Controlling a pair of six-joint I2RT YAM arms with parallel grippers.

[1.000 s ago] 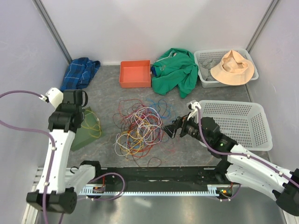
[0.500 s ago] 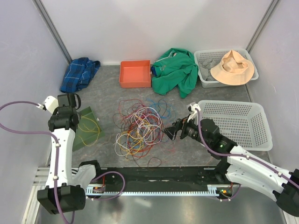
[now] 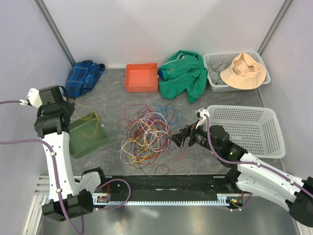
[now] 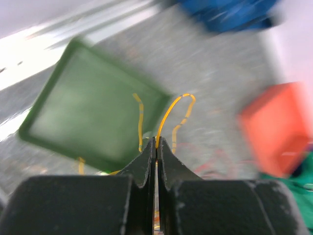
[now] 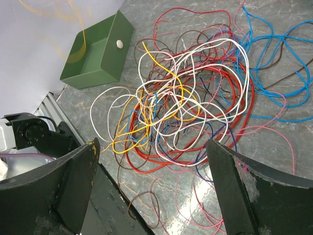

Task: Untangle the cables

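The cables [image 3: 146, 133] lie in a tangled pile of red, white, yellow, blue and pink loops at the table's middle, also in the right wrist view [image 5: 188, 100]. My left gripper [image 3: 66, 106] is raised at the far left above a green bin [image 3: 88, 133]. It is shut [image 4: 156, 143] on a thin yellow cable [image 4: 168, 113] that loops over the bin [image 4: 93, 105]. The yellow cable shows blurred over the bin [image 5: 98, 54] in the right wrist view. My right gripper [image 3: 177, 138] is open and empty [image 5: 151, 147], just right of the pile.
An orange bin [image 3: 142, 77], a green cloth [image 3: 186, 73] and a blue cloth [image 3: 83, 76] lie at the back. A large white basket [image 3: 247, 129] is at the right. A smaller basket holding a tan hat [image 3: 242, 71] is behind it.
My left arm has lifted and swung left and back with the yellow cable, uncovering the green bin. The right arm has barely moved.
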